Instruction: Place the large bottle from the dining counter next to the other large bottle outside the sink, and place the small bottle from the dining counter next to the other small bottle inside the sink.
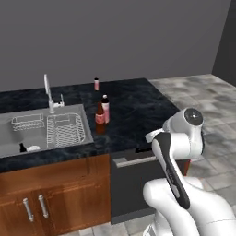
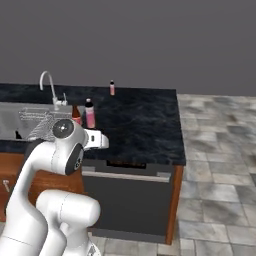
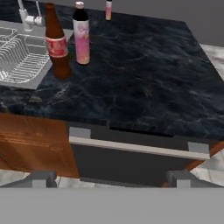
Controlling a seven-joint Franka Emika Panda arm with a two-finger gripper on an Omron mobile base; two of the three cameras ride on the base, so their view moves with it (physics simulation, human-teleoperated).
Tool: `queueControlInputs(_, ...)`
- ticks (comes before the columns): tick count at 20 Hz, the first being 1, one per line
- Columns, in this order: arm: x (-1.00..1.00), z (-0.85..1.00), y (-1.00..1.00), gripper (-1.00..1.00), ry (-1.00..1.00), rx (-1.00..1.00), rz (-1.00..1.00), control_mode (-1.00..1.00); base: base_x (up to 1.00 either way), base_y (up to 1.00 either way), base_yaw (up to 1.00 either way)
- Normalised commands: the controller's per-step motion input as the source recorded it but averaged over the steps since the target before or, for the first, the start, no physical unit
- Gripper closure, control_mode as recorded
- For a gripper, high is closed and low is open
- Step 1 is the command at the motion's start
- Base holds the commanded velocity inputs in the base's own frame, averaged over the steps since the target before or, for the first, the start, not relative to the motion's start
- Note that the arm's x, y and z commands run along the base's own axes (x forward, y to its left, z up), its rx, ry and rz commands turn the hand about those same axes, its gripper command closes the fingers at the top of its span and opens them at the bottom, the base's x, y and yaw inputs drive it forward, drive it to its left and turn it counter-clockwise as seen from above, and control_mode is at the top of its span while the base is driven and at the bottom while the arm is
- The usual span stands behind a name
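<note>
Your end effector (image 3: 107, 178) stood spread and empty; well beyond it, far across the tabletop (image 3: 144, 83), the small bottle (image 3: 108, 9) looked light, rigid, slippery: grip its body.

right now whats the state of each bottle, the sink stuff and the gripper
large bottle: upright on the counter, just right of the sink
other large bottle: upright, close beside the brown one
small bottle: upright near the counter's far edge
other small bottle: upright inside the sink
sink: no water running from the faucet
dishwasher: door shut
gripper: open, holding nothing
</note>
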Motion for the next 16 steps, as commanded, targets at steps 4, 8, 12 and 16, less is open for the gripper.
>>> queueControlInputs(4, 0.00, 0.00, 0.00, -1.00, 0.00, 0.00, 0.00, 1.00, -0.15, -1.00, 0.00)
queueControlInputs(8, 0.00, 0.00, 0.00, -1.00, 0.00, 0.00, 0.00, 1.00, -0.01, -1.00, 0.00)
queueControlInputs(12, 0.00, 0.00, 0.00, -1.00, 0.00, 0.00, 0.00, 1.00, 0.00, -1.00, 0.00)
queueControlInputs(16, 0.00, 0.00, 0.00, -1.00, 0.00, 0.00, 0.00, 1.00, 0.02, -1.00, 0.07)
